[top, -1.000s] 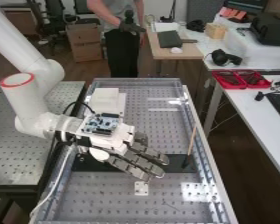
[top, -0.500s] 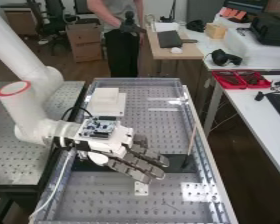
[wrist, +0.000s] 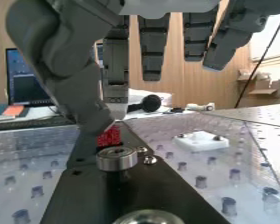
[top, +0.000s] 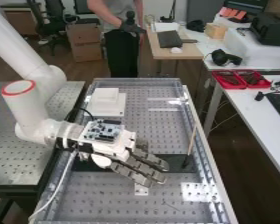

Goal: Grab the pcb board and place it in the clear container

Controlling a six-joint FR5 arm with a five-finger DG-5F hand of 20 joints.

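PCB board: most likely the small red board (wrist: 109, 137), patterned, over the black plate (wrist: 170, 192), between that plate's long edges and near a round metal stud (wrist: 117, 159). Cannot tell whether it rests on the plate or is raised slightly. The thumb's tip is right by it; contact undetermined.

Hand (top: 139, 165): above the plate, fingers extended, not curled round anything; no grasp evident.

A blue-and-white circuit board (top: 104, 131) sits on the back of the hand; judged to be the hand's own electronics, not the target.

Clear container: identity uncertain. Possible candidate is the pale stepped box (top: 106, 98), near the far left corner of the perforated benchtop (top: 167, 132), well apart from the fingertips.

Progress estimate: early, at the approach stage. Done: hand brought close to the board. Left: secure the grasp, lift clear of the stud, carry to the container, lower, release.
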